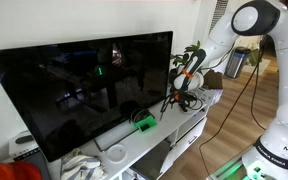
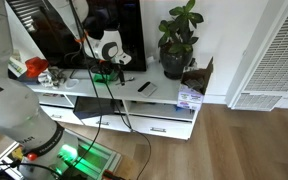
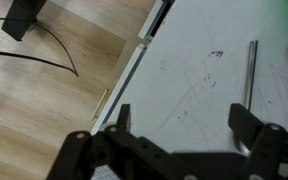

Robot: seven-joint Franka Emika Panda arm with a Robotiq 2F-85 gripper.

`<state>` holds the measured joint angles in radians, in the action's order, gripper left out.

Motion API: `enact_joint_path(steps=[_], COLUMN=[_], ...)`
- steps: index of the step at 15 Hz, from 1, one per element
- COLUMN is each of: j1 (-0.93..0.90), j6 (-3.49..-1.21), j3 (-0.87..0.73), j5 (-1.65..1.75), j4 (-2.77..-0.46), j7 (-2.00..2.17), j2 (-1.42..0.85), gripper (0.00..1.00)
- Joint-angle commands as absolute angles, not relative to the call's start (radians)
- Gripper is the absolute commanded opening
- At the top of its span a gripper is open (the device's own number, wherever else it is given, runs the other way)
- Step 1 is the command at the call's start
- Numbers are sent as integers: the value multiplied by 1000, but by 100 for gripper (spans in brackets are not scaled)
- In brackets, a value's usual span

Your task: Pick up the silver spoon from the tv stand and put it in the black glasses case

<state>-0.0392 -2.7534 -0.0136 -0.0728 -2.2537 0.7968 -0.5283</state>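
In the wrist view the fingers (image 3: 244, 120) stand wide apart along the bottom edge, holding nothing, with bare white bench (image 3: 179, 70) showing between them. The silver spoon (image 3: 250, 72) lies flat on the bench at the right of the frame. Its slim handle shows, running nearly top to bottom. Its lower end runs behind the finger at lower right, with part of the bowl showing at that finger's inner side. In an exterior view the black glasses case (image 2: 142, 87) lies on the bench top, left of the potted plant (image 2: 177, 40).
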Motion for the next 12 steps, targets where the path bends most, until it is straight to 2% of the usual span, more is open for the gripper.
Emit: enact_joint_path(steps=[1,12], j1=[-38,-79], j6=[-2829,-2834], j3=[-3,-37], j5=[-140,-187], j4=[-2185,-2129], j7=[702,668], j2=[-627,-682], gripper=[100,100])
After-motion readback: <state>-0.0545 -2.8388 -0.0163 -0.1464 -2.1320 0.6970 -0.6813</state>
